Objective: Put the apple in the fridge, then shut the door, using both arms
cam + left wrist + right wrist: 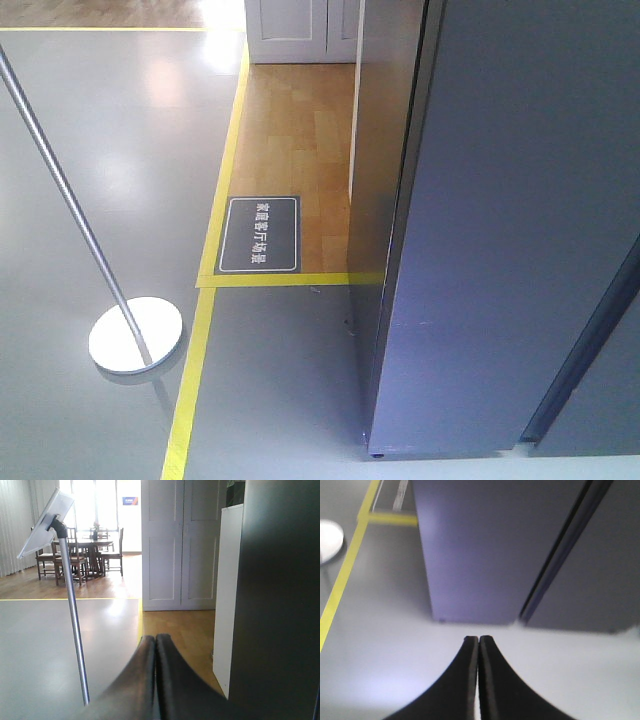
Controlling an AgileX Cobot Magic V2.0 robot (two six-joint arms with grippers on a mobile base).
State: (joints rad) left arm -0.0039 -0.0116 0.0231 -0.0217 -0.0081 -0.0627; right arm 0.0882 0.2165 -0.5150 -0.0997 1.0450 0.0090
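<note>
Facing the dark grey fridge (510, 220), both grippers hold nothing. Left gripper (155, 638) jaws are pressed together. Right gripper (478, 640) jaws are likewise closed above the grey floor (385, 630).

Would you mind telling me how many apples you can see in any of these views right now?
0. No apple shows in any view: both the left gripper and the right gripper are shut and empty. One may sit behind the closed fridge door.
</note>
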